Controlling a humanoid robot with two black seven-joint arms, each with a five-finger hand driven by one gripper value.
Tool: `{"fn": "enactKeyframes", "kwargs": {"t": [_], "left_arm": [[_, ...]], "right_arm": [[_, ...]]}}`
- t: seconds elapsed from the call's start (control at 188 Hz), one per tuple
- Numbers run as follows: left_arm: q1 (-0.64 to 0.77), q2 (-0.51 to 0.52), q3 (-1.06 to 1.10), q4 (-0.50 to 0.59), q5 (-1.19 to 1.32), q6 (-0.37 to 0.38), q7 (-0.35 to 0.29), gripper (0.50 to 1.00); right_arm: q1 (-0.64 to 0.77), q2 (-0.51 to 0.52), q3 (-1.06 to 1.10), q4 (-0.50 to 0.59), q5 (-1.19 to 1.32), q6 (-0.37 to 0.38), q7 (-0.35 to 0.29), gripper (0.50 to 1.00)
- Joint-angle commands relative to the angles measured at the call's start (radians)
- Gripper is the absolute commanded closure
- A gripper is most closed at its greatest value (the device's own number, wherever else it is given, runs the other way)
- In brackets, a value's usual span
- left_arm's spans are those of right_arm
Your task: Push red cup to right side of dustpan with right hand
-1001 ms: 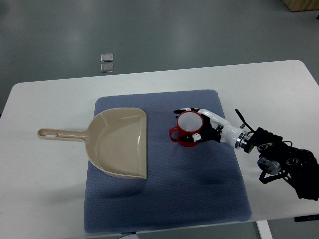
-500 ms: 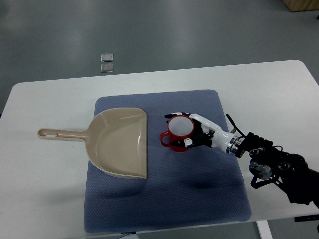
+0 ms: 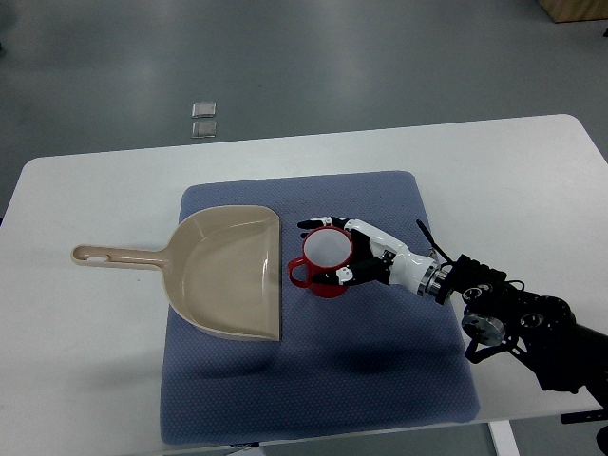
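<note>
Top view, looking steeply down. Right hand reaches in low from the right edge, forearm angled up and leftward across the blue mat. Wrist is white, the arm behind it black with exposed joints and cabling, lying over the mat's right border and the white bench.

Fingers are curled partway round the red cup, one set along its far rim, the thumb side along its near rim, palm pressed to the cup's right wall. Hand is cupped on the cup, touching it from the right; whether it truly clamps or only presses, cannot tell.

Cup stands upright just ahead of the palm, white inside, its handle pointing away from the hand toward the dustpan. Handle sits just beside the dustpan's open straight edge; a thin strip of mat shows between them.

Dustpan lies flat beyond the cup, its long handle pointing away from the hand, out over bare bench.

Two small grey squares lie on the floor, just beyond the bench.
</note>
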Motion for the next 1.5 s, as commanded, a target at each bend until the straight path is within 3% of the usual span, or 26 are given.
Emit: {"fn": "enactKeyframes", "kwargs": {"t": [0.0,1.054,1.495], "left_arm": [[0.0,0.0,0.0,0.0,0.0,0.0,0.0,0.5],[0.0,0.0,0.0,0.0,0.0,0.0,0.0,0.5],[0.0,0.0,0.0,0.0,0.0,0.0,0.001,0.5]], "right_arm": [[-0.001,0.0,-0.001,0.014,0.0,0.0,0.0,0.562],[-0.007,0.015,-0.029,0.054,-0.002,-0.025,0.0,0.564],[0.005,-0.026,-0.02,0.103,-0.002,0.02,0.0,0.562]]}}
